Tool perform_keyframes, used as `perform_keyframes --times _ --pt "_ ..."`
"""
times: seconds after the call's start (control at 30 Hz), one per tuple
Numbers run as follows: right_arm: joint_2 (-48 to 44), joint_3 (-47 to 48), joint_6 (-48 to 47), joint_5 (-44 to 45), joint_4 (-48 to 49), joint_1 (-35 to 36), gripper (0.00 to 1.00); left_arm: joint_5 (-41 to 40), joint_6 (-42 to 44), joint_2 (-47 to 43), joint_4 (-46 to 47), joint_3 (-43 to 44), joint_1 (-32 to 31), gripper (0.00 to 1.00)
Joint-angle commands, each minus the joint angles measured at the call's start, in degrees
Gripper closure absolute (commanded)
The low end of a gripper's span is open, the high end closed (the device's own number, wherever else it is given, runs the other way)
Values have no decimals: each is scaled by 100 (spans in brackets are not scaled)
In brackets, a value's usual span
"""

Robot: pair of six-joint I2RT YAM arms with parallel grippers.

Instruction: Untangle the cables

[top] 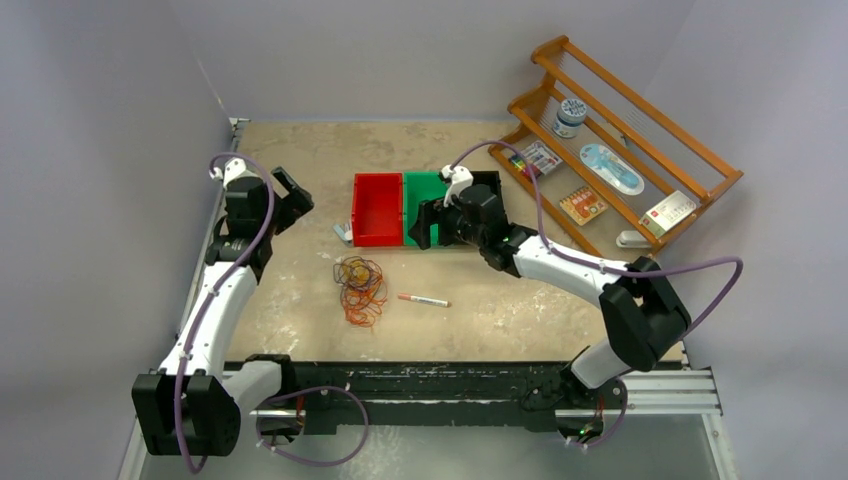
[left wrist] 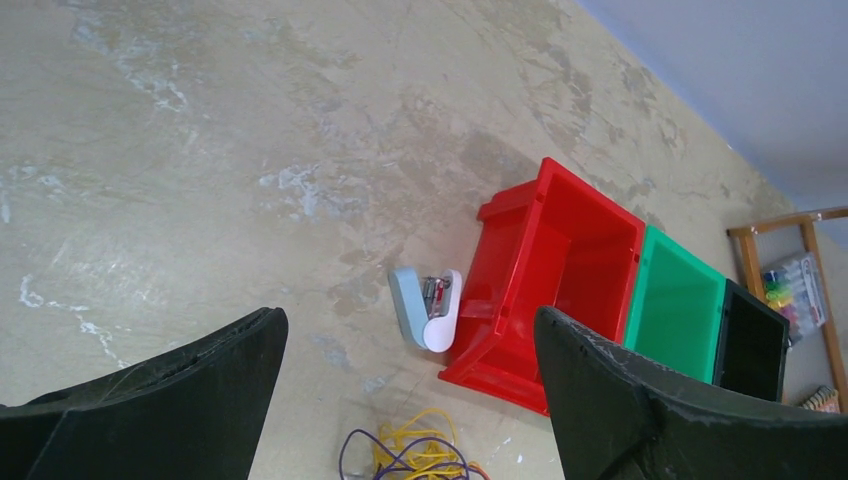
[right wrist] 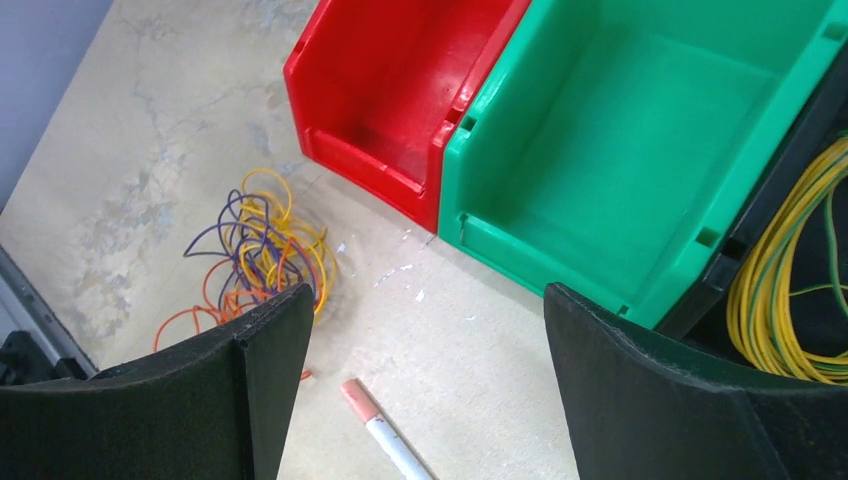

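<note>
Open tabletop (top: 300, 260) flanks the cables (top: 360, 288); a marker (top: 423, 300) lies just right, stapler (left wrist: 425, 308) and red bin (top: 358, 210) behind.

The worn beige surface (top: 300, 170) carries the cables (top: 360, 288) in a loose tangle, with a marker (top: 423, 300) near them on the right. Farther back, a red bin (top: 377, 208), a green bin (top: 422, 190) and a black bin (left wrist: 752, 345) touch in a row. A stapler (left wrist: 425, 308) lies just beside the red bin.
</note>
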Motion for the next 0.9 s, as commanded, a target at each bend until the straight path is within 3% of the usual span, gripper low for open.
perform_keyframes --times 0.0,0.43,0.87 --pt "-108 -1 -19 -293 269 14 14 413 270 -57 291 122 38 6" --pt "727 479 50 -751 596 554 22 542 781 -131 218 264 38 3" --pt "1907 1286 30 -1286 654 912 42 943 269 -273 582 -300 38 4"
